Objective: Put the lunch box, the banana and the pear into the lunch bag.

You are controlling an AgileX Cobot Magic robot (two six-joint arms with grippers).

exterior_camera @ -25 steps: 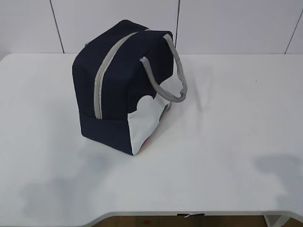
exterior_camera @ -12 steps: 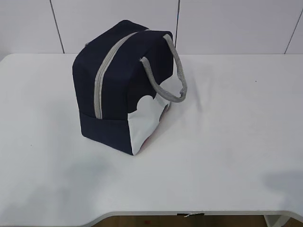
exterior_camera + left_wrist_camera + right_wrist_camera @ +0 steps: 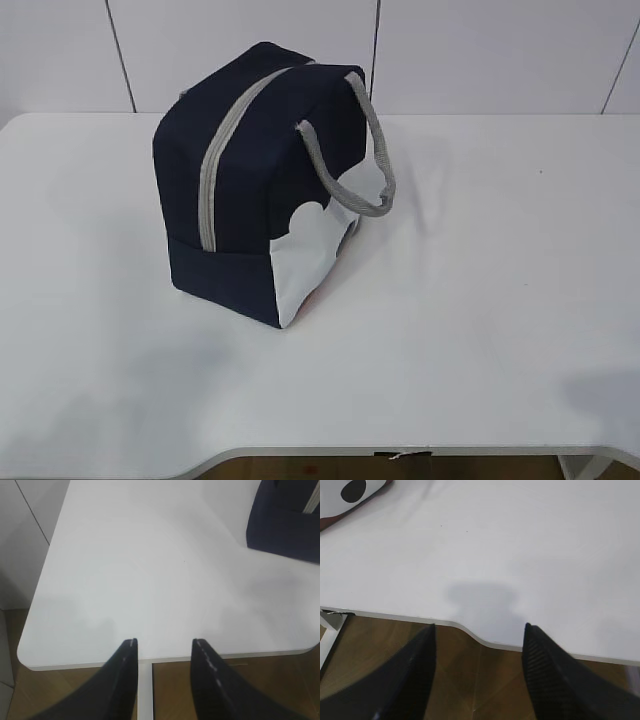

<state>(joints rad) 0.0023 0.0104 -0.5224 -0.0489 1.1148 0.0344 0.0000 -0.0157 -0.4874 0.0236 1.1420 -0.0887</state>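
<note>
On table (image 3: 480, 300), lunch bag (image 3: 250, 190) zipped.

The exterior view looks down at a slant across the white table (image 3: 480, 300) toward the back wall, the lunch bag (image 3: 250, 190) left of centre. Each wrist view looks down past its dark fingers at the table's near edge; the left one shares the bag's corner (image 3: 285, 530).
</note>
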